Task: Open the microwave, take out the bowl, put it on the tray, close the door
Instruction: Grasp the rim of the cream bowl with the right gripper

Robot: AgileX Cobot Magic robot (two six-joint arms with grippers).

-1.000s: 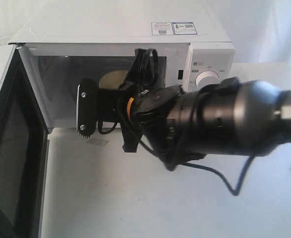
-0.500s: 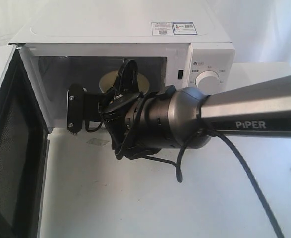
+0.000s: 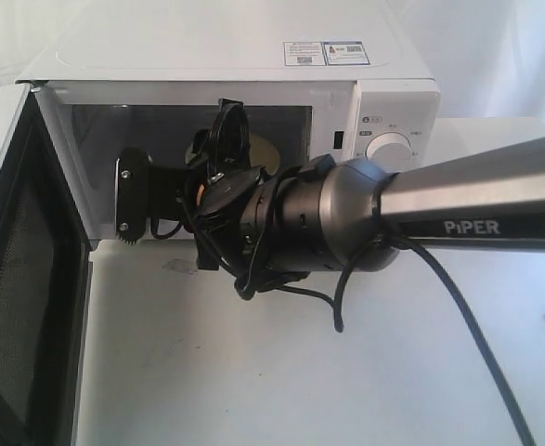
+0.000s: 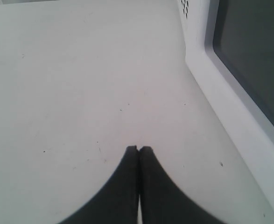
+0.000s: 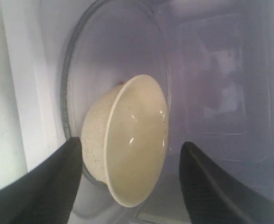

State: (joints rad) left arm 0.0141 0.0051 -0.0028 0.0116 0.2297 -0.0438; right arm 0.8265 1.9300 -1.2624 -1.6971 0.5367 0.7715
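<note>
Table: a plain white table [image 3: 253, 372] fills the foreground, bare in front of the oven apart from a faint mark near the oven's foot.
Room: a pale white backdrop [image 3: 495, 56] hangs behind, and the light is soft and even.
Microwave: the white microwave [image 3: 207, 46] stands at the back of the table, with stickers [image 3: 328, 53] on its top and a round white dial [image 3: 390, 149] on the panel at its right.
Door: the door [image 3: 17, 279] stands swung out to the left, its dark mesh window facing the cavity.
Right arm: the grey arm [image 3: 476, 195] reaches in from the right with a black cable [image 3: 467, 316] trailing, and its wrist is level with the oven's mouth.
Bowl: the cream bowl [image 5: 132, 158] sits on the glass turntable [image 5: 104, 56] inside the cavity; in the exterior view only a sliver of it shows behind the wrist.
Right gripper: the right gripper [image 5: 129, 144] is partly open with one finger on each side of the bowl. One fingertip [image 5: 73, 144] is right beside the bowl's outer wall, though I cannot tell whether it touches. The other stands clear of the rim, so nothing is gripped.
Left gripper: the left gripper [image 4: 138, 149] hangs over bare table beside the door's white frame, its fingertips pressed together and holding nothing.
</note>
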